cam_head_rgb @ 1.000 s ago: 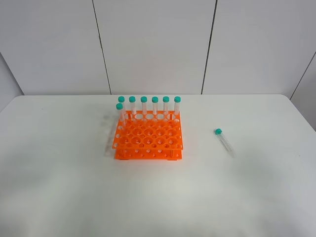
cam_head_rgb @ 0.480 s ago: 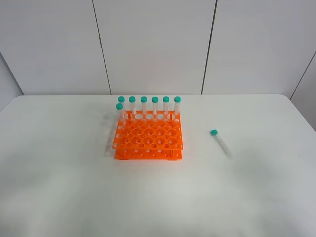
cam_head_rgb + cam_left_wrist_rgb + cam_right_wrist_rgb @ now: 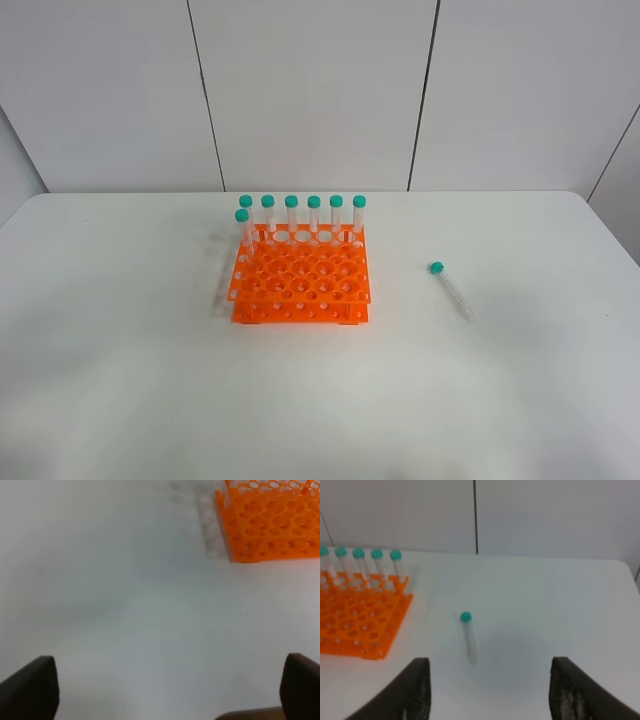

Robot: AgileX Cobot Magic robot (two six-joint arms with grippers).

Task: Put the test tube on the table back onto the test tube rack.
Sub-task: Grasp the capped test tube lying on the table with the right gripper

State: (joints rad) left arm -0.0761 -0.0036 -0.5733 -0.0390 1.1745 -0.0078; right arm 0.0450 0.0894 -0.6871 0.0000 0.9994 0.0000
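Both grippers are spread and empty. The left gripper (image 3: 167, 685) hangs over the table (image 3: 120, 350) near the rack (image 3: 302, 285), where seven stored tubes (image 3: 291, 203) stand at the far side. The tube (image 3: 451, 290) lies flat in the right half, apart from the rack, cap towards the far edge. The right gripper (image 3: 490, 690) should descend straight, jaws across its middle, closing gently so it cannot roll.

Setting: a laboratory-style test bench is indicated | Evidence: an orange test tube rack (image 3: 301, 283) loaded with upright teal-capped tubes (image 3: 291, 215) is seen on a white matte table (image 3: 150, 380); one more test tube (image 3: 450, 288) is laid flat nearby | Backdrop: plain white wall panels (image 3: 310, 90) are seen behind.
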